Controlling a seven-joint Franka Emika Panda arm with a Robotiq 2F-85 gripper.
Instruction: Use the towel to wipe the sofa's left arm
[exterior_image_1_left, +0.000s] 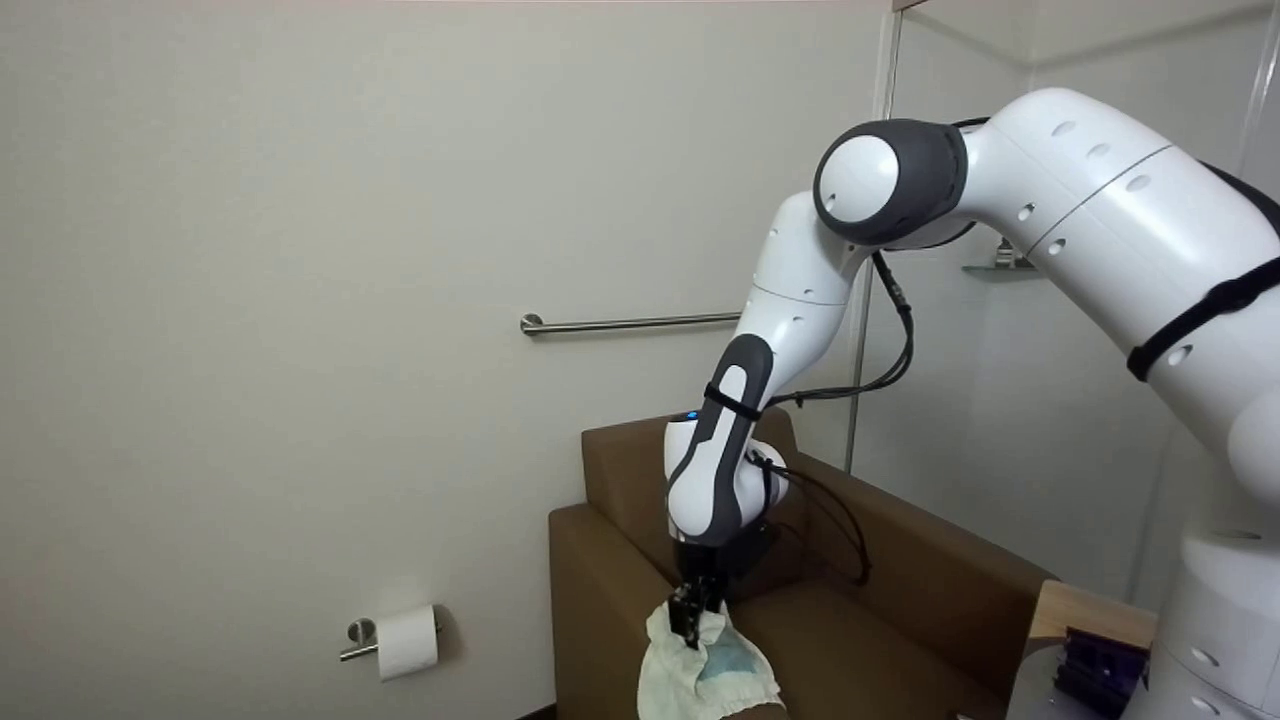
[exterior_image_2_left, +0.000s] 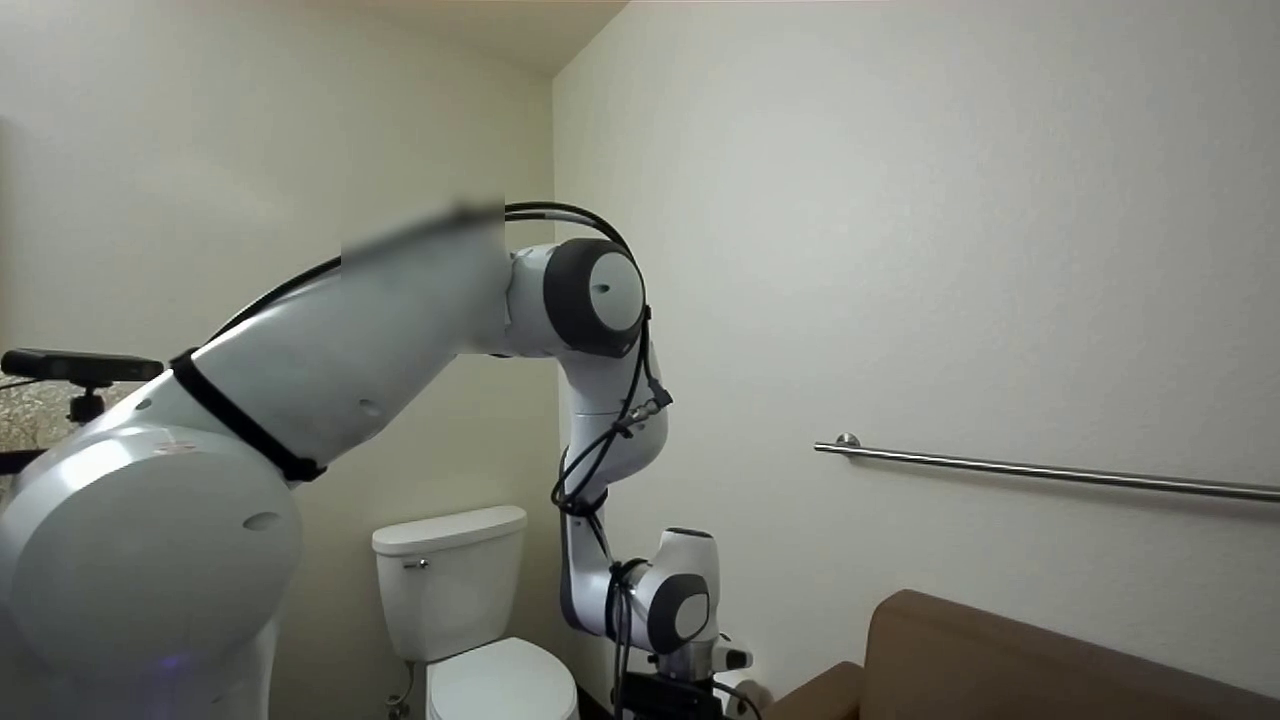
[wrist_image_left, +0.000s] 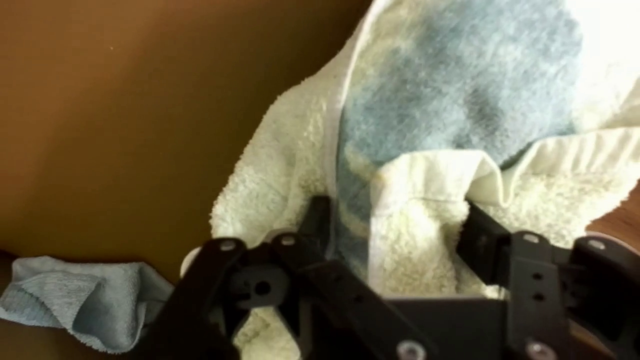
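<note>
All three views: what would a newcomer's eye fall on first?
Probably the white robot arm, which dominates both exterior views and bends down to the brown sofa. Next, the pale, blue-patched towel, bright in the wrist view, where it shows between the parted jaws. What looks like another, grey-blue cloth at that view's lower left might come third.

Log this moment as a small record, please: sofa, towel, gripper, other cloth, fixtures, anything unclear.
Sofa: brown, seen in both exterior views
Towel: off-white with a blue-gray patch, lying over one sofa arm
Gripper: at the towel, jaws apart, fabric between them
Gray cloth: lower left of the wrist view
Fixtures: toilet paper roll, metal wall bar, toilet
Unclear: what the gray cloth rests on; whether wiping is under way
</note>
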